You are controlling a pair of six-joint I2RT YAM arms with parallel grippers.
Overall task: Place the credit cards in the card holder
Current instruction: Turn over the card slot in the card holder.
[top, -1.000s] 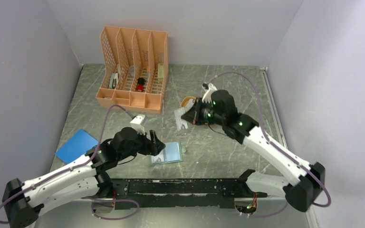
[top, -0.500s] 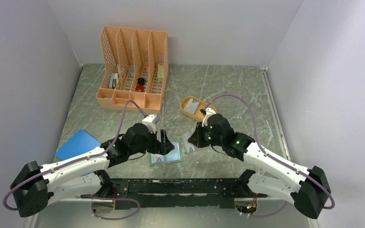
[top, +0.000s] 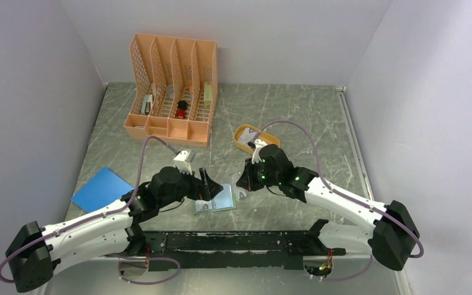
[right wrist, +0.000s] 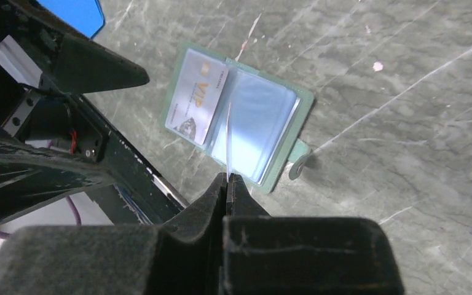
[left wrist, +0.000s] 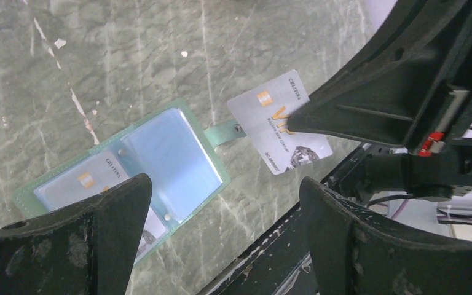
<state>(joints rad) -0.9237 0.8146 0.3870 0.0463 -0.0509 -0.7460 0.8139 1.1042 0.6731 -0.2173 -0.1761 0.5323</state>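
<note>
The card holder (top: 217, 199) lies open on the table, pale teal inside, with one credit card (right wrist: 196, 104) in its left pocket; it also shows in the left wrist view (left wrist: 160, 153). My right gripper (top: 243, 184) is shut on another credit card (left wrist: 279, 126), seen edge-on in the right wrist view (right wrist: 228, 138), held just above the holder's right edge. My left gripper (top: 206, 184) is open and empty, hovering over the holder's left side. The orange oval tray (top: 246, 136) sits behind the right arm; a white card-like item shows inside it.
An orange mesh file organizer (top: 172, 89) with small items stands at the back left. A bright blue flat sheet (top: 99, 188) lies at the left. The black rail (top: 233, 243) runs along the near edge, close to the holder.
My right gripper has carried the card from near the orange tray down to the holder's right edge. My left gripper moved right over the holder, then back a little.
</note>
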